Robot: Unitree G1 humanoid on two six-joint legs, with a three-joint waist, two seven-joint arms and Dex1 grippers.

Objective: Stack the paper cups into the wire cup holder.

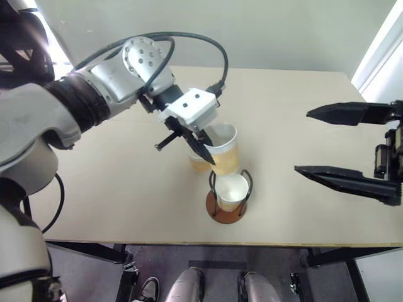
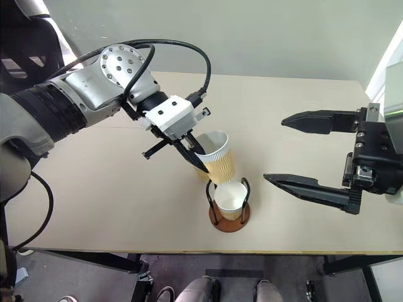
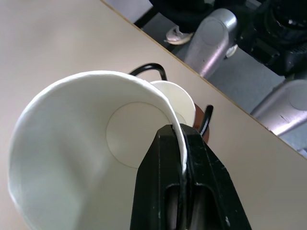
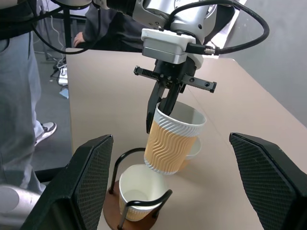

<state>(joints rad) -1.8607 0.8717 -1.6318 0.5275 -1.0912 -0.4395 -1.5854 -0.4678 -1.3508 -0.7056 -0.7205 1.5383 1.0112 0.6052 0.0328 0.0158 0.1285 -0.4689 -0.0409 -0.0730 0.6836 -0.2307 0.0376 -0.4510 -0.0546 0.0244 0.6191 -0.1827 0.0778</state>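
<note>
One cup (image 4: 170, 139) pinched by left hand (image 4: 163, 108); right hand (image 1: 352, 145) spread wide.

You cannot see most of the third paper cup (image 1: 199, 163): the held paper cup (image 1: 224, 151) and the left gripper (image 1: 203, 148) cover all but a sliver of its wall. In your left wrist view, the wire cup holder (image 3: 204, 125) shows as loop fragments and an edge of base behind the held cup. The right gripper (image 4: 168, 184) is cut by the frame edge. The person (image 4: 17, 86) beside the table is cropped at the frame's edge.
</note>
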